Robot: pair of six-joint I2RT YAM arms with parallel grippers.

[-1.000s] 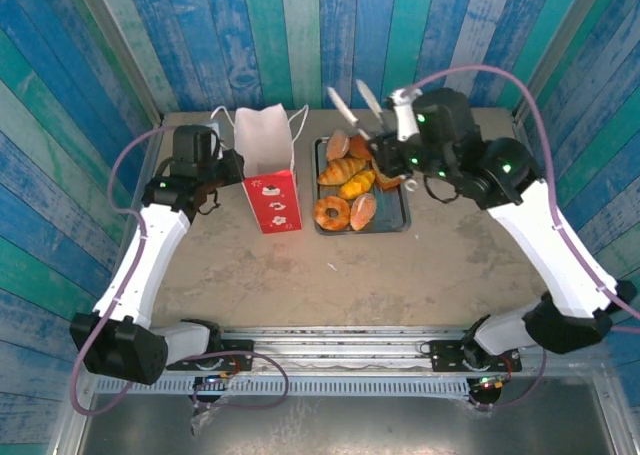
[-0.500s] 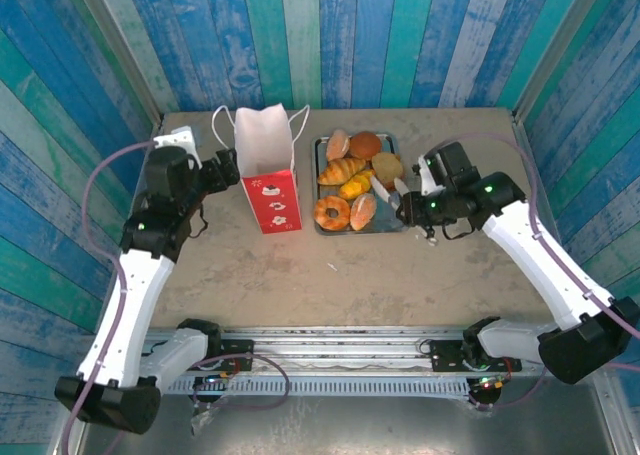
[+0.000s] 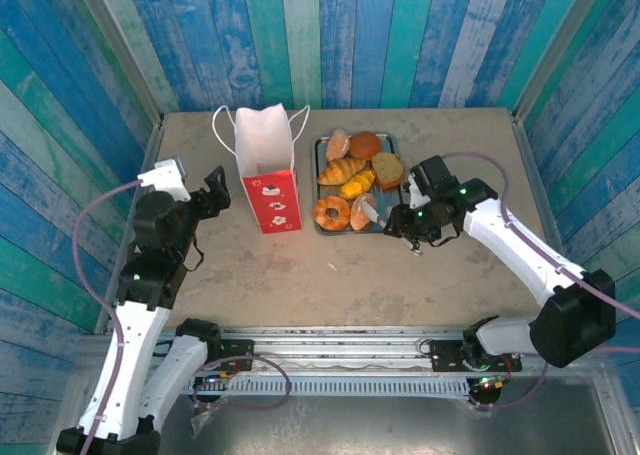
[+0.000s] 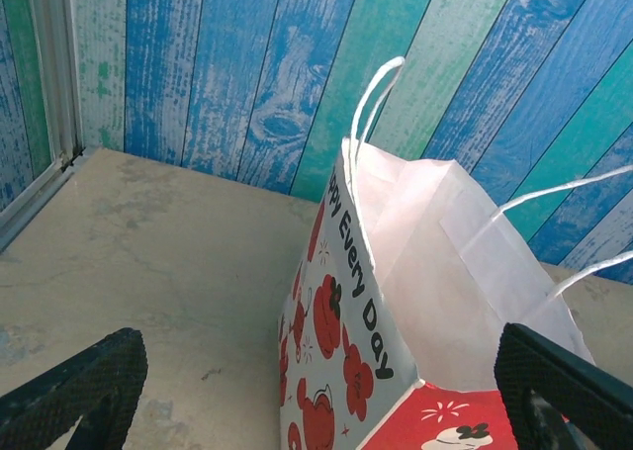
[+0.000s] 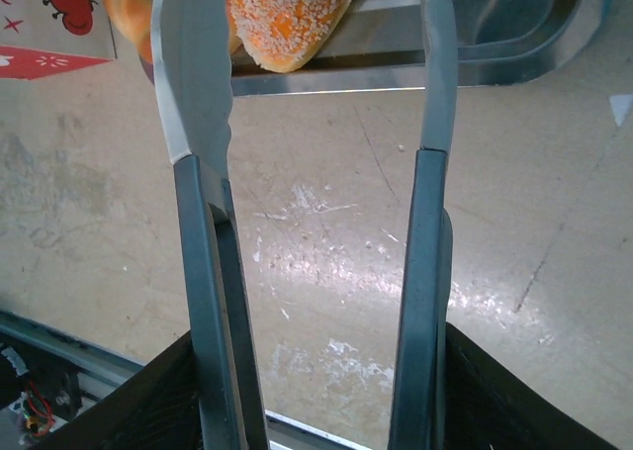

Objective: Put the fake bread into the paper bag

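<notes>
The paper bag [image 3: 268, 165] stands upright left of the tray, white above and red below; the left wrist view looks at its printed side [image 4: 356, 312]. My left gripper [image 3: 218, 187] is open just left of the bag, with the bag ahead of its spread fingers [image 4: 84, 376] but untouched. The fake bread lies on the grey tray [image 3: 403, 200]: a croissant [image 3: 342, 170], a ring donut [image 3: 331, 212], a sugared roll [image 3: 363, 211] and several buns. My right gripper [image 3: 405, 220] holds the metal tongs [image 5: 198, 124], whose spread blades straddle the sugared roll [image 5: 292, 10].
The tray's near rim [image 5: 495, 69] crosses the right wrist view, with bare table below it. A small white scrap [image 3: 333, 267] lies on the table in front of the tray. Blue plank walls close in the back and both sides.
My right arm has come down from above the tray's far side to its near edge, carrying the tongs. My left arm has drawn back from the bag, toward the near left.
</notes>
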